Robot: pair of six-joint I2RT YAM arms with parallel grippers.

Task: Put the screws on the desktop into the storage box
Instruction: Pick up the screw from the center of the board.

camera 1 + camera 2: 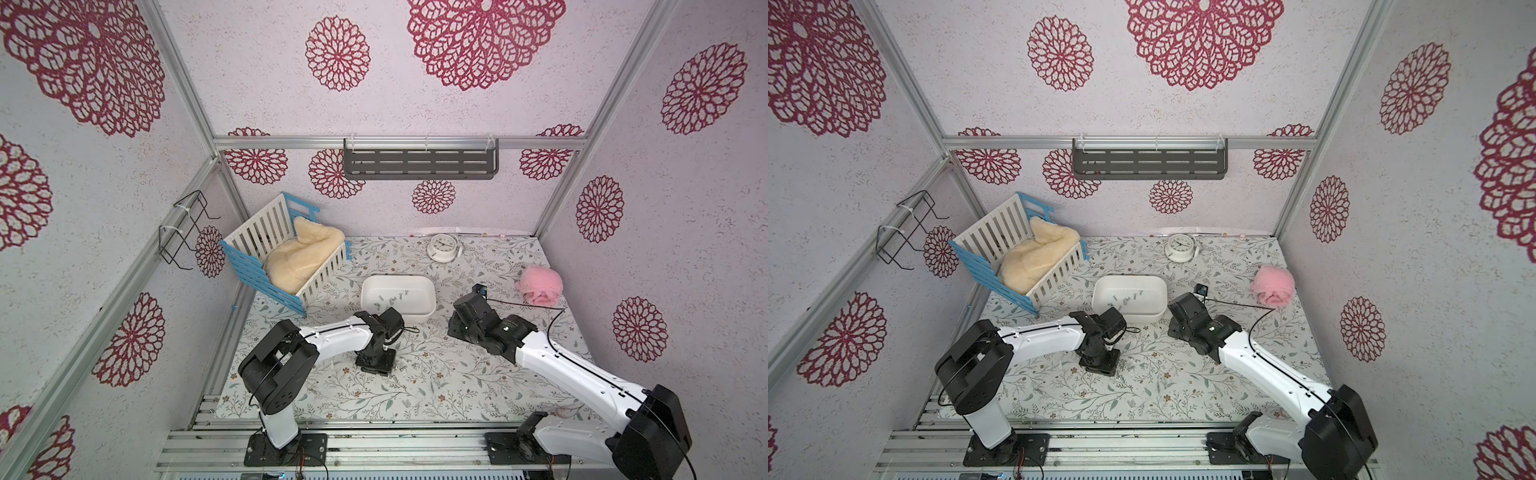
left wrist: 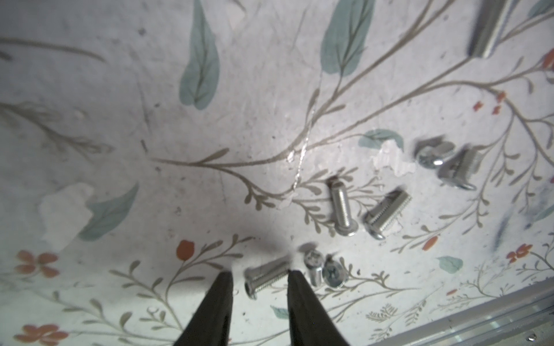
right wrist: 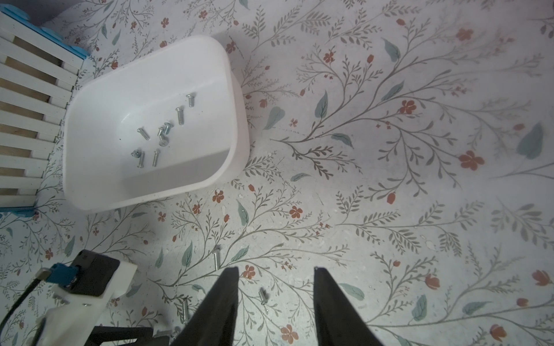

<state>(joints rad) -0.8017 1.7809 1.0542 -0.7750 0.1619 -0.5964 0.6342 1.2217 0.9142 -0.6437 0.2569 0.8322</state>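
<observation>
Screws lie scattered on the floor of the white storage box in both top views. A few more rest on the leafy tabletop, just beside the lowered left arm.

In the left wrist view, the left fingers stand apart, low over the tabletop, with one flat-lying screw between them. One tip touches its shaft end and the other sits just clear of its head, so nothing is clenched. Several more screws lie near.

In the right wrist view, the right fingers hang released and hold nothing. Three loose screws lie close by, and the box is beyond them.
</observation>
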